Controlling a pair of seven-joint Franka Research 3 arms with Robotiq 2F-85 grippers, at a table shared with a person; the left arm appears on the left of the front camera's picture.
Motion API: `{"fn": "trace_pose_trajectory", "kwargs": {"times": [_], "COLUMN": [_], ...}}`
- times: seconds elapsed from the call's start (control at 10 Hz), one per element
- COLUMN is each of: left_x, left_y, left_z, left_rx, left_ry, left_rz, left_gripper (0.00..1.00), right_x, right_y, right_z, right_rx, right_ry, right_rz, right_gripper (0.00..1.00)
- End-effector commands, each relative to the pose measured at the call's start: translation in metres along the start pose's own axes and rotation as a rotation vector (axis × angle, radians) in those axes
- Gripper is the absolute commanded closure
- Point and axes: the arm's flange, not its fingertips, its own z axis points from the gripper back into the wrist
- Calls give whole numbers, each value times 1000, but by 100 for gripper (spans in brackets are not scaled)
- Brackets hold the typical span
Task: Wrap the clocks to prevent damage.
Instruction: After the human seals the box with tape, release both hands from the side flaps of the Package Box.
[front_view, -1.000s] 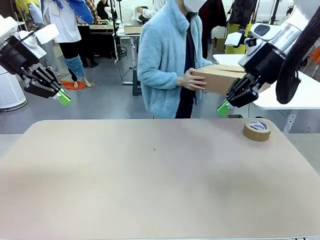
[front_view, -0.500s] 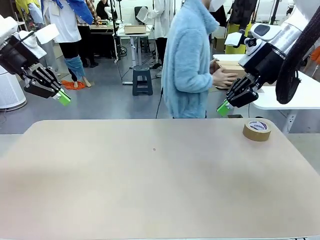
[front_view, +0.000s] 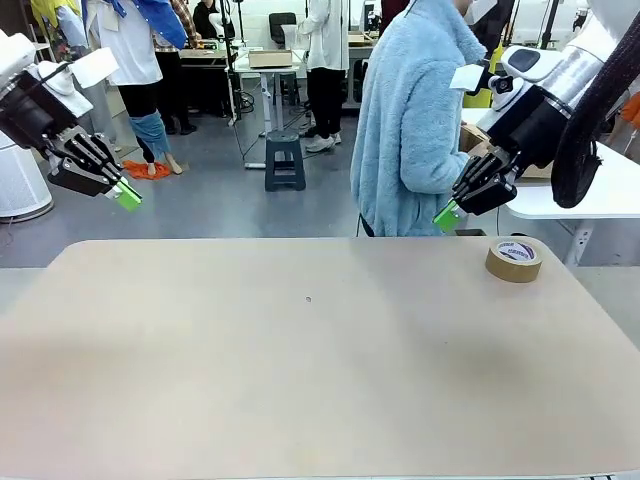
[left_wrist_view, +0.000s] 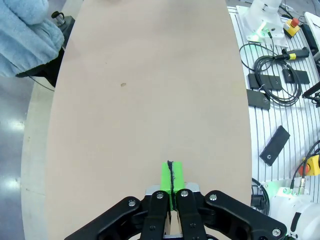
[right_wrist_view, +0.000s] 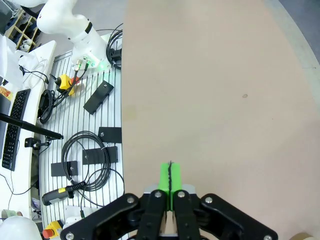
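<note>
1. The tan bench (front_view: 300, 380) is lying bare across the near and middle part of the front view, with a small dark speck (front_view: 308, 298) sitting on it toward the far side.
2. The left end effector (front_view: 128, 195) is hanging in the air above the bench's far left corner, its green pads pressing flat against each other with nothing between them; the left wrist view (left_wrist_view: 172, 176) is showing the same closed pads over bare bench surface.
3. The right end effector (front_view: 446, 214) is hovering above the far right part of the bench, its green pads also meeting and gripping nothing; in the right wrist view (right_wrist_view: 170, 176) they are pointing down at the tan top.
4. A roll of brown tape (front_view: 514, 260) is lying flat on the bench near the far right edge, just beyond and to the right of the right end effector, apart from it.
5. A person in a fuzzy light-blue jacket (front_view: 412, 130) is standing just past the far edge, turned away from the bench; a cardboard box (front_view: 470, 137) is partly showing behind the right arm.
6. The clocks are not lying anywhere on the bench.
7. Farther off, a grey step stool (front_view: 285, 160) is standing on the floor.
</note>
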Motion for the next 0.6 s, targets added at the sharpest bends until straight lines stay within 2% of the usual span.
{"fn": "trace_pose_trajectory", "kwargs": {"times": [0.0, 0.1, 0.2, 0.3, 0.4, 0.5], "left_x": [2, 2, 0, 2, 3, -1], "left_y": [1, 1, 0, 5, 7, 0], "left_z": [0, 0, 0, 4, 8, 10], "left_rx": [11, 11, 0, -6, 2, 23], "left_ry": [2, 2, 0, -17, -28, -61], "left_rz": [-2, -2, 0, -9, 7, 32], "left_gripper": [100, 100, 88, 45, 33, 0], "right_x": [2, 2, 0, 1, 2, -2], "right_y": [-4, -4, 0, 16, 20, 23], "right_z": [-2, -2, 0, 1, 1, 1], "right_rx": [-6, -6, 0, -13, -30, -60], "right_ry": [-2, -2, 0, 15, 9, 7], "right_rz": [-5, -5, 0, 28, 22, 1], "right_gripper": [99, 99, 55, 40, 0, 0]}}
